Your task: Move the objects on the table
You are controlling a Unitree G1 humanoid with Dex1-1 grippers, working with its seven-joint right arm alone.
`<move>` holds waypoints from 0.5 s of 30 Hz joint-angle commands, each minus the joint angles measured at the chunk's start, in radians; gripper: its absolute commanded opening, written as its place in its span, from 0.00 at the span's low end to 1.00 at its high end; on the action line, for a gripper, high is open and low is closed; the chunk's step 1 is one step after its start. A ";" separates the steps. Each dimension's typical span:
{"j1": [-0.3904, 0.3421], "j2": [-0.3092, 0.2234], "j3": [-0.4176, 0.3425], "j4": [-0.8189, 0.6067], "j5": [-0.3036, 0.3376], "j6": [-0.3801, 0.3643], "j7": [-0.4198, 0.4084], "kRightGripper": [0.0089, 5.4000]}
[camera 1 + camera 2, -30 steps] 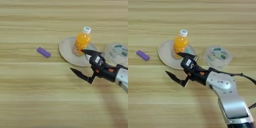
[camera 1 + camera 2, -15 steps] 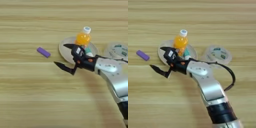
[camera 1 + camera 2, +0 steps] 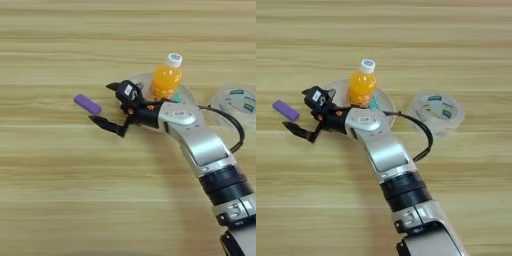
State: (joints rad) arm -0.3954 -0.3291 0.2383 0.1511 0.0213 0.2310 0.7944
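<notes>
The pincer is hovering spread, empty, at centre-left of the frame, apparently lining up on the purple stick just beside it. The stick is lying flat on the surface.

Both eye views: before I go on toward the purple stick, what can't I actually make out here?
- Plate: mostly covered by the arm and the juice bottle in both views.
- Teal tube: only a sliver shows beside the bottle; how it lies is unclear.
- Tape roll: right part cut by the left eye view's edge; whole in the right eye view.
- Gripper: open near the purple stick; height above the table unreadable.
</notes>
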 commanded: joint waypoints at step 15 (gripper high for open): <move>-0.221 0.102 0.004 0.317 -0.053 -0.131 -0.039 1.00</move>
State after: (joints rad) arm -0.5158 -0.2284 0.2617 0.4794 -0.0276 0.1414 0.7787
